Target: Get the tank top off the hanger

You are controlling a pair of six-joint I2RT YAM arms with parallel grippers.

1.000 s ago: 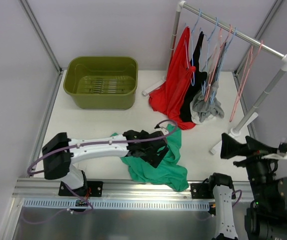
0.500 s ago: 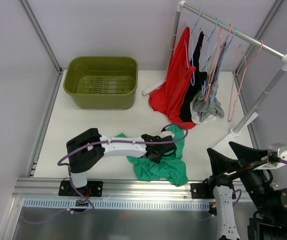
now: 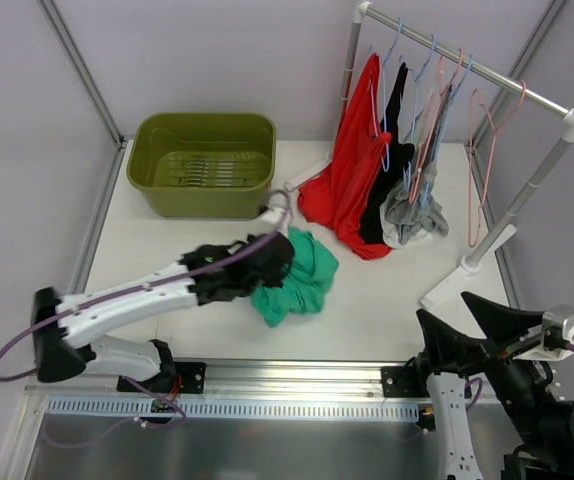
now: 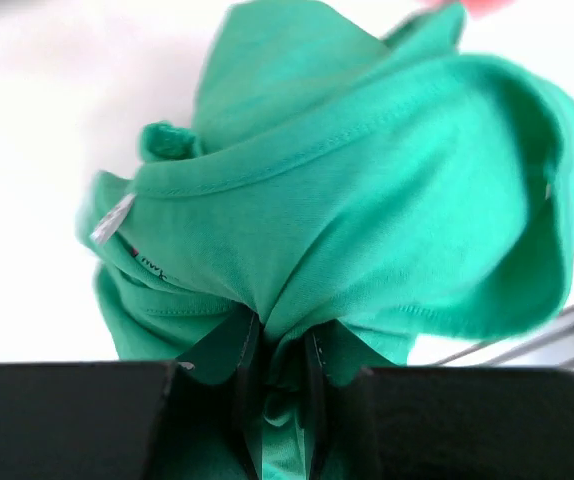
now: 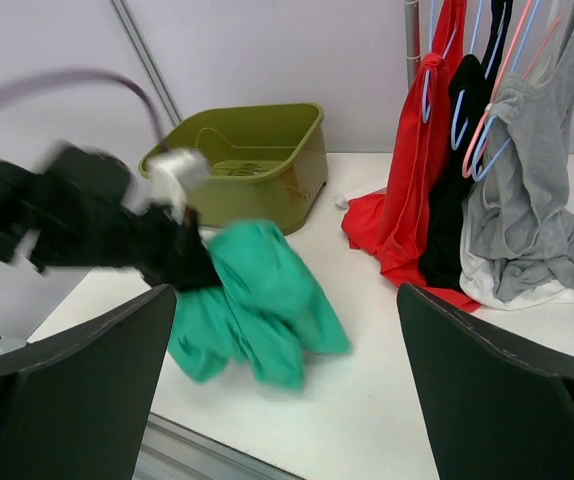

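Note:
My left gripper [image 3: 270, 262] is shut on the green tank top [image 3: 299, 277], a bunched fold pinched between its jaws. The cloth hangs from it over the middle of the table, in front of the bin. In the left wrist view the left gripper [image 4: 279, 338] has green cloth [image 4: 367, 190] squeezed between both fingers, and no hanger shows in it. My right gripper [image 3: 455, 322] stands open at the near right with nothing between its fingers [image 5: 77, 390]; the green top [image 5: 267, 290] lies well ahead of it. An empty pink hanger [image 3: 487, 140] hangs on the rack.
An olive bin [image 3: 204, 160] sits at the back left. A clothes rack [image 3: 467, 62] at the back right carries red [image 3: 352, 175], black and grey [image 3: 414, 212] garments on hangers, and its white feet [image 3: 457, 275] rest on the table.
My left gripper closed on the green tank top and swung it from the table's front edge up and left toward the bin. The right gripper turned a little, still open.

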